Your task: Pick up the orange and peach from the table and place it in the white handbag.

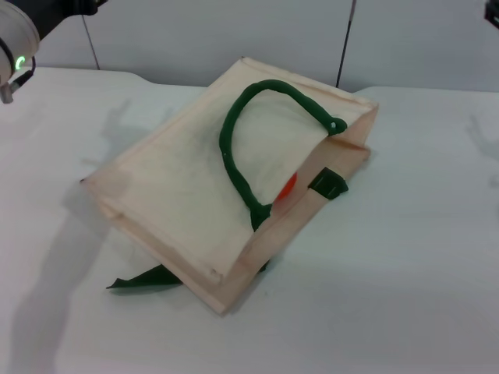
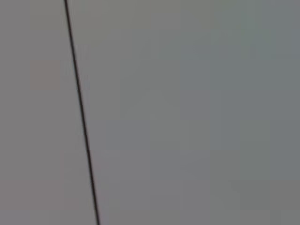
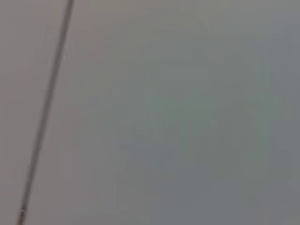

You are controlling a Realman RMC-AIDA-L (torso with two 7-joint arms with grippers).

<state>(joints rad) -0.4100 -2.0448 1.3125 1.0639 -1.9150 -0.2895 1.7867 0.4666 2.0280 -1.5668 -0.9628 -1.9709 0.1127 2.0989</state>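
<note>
the white handbag (image 1: 195,187) lies flat on its side on the white table (image 1: 405,257), set at a slant, with its open mouth turned toward the robot's right. one thick dark green handle (image 1: 234,167) loops over the upper face of the bag, running from the near edge of the mouth up to the far corner, where its end meets the fabric at a small knot. a green strap tab (image 1: 328,185) sits on the rim of the mouth, and another flat green strap (image 1: 144,278) pokes out from beneath the bag at its near left corner, resting on the table. just inside the mouth, a small patch of the orange (image 1: 288,185) shows, bright orange-red, beside the handle's lower end and the strap tab; the rest of it is hidden by the fabric. the peach cannot be seen in any view. no brand, label or writing can be read on the bag or elsewhere. part of the left arm (image 1: 17,39) shows at the top left corner of the head view, with a small green light on it, raised well away from the bag. both wrist views show only a plain grey surface crossed by a thin dark line, so neither gripper's fingers appear and i cannot tell whether they are spread or closed.
</note>
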